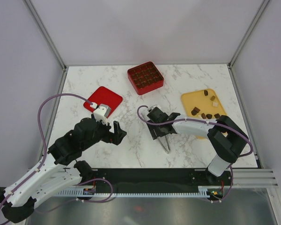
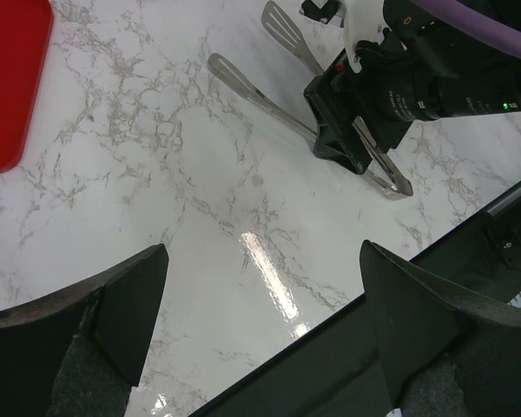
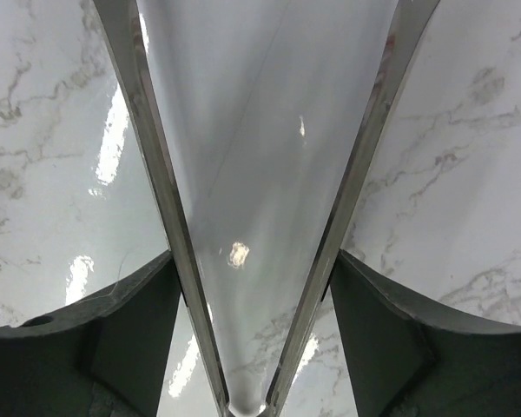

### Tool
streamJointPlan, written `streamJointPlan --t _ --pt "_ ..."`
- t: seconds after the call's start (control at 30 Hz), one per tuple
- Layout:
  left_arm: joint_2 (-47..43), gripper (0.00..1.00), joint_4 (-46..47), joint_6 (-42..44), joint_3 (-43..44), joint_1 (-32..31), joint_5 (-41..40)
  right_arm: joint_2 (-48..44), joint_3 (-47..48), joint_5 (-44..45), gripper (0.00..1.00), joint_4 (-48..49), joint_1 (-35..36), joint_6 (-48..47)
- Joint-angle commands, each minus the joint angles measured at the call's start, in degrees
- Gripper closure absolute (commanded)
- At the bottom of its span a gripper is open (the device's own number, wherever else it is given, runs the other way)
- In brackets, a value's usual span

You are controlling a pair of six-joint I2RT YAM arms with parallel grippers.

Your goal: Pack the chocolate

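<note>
**Top view:** The chocolate [image 1: 195,111] lies on the yellow tray [image 1: 188,99] at the table's [image 1: 131,154] right edge. The red box [image 1: 132,74] at the far edge is empty.

**Left wrist view:** The left gripper [image 2: 262,295] jaws stand wide apart, holding nothing.

**Right wrist view:** The right gripper [image 3: 252,300] jaws are closing on the two arms of the tongs [image 3: 152,156] near the hinge. Expect the tongs to twist or slip if you lift them.

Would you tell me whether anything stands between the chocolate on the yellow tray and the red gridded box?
Nothing visible does. Only bare marble table lies between the chocolate on the yellow tray and the red gridded box. The right gripper, closing around the tongs, sits nearer the arms, off that line.
</note>
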Motion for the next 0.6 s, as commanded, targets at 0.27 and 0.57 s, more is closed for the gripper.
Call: streamJointPlan --t 0.27,0.57 --pt "-0.02 0.00 0.54 0.77 0.27 -0.12 -1.79 -8.04 13.04 1.68 0.34 -19.30 -1.57 -1.06" --pt "0.24 0.00 0.54 0.77 0.09 -0.04 -1.70 -10.24 21.56 -0.34 0.40 -25.46 -8.33 -2.73"
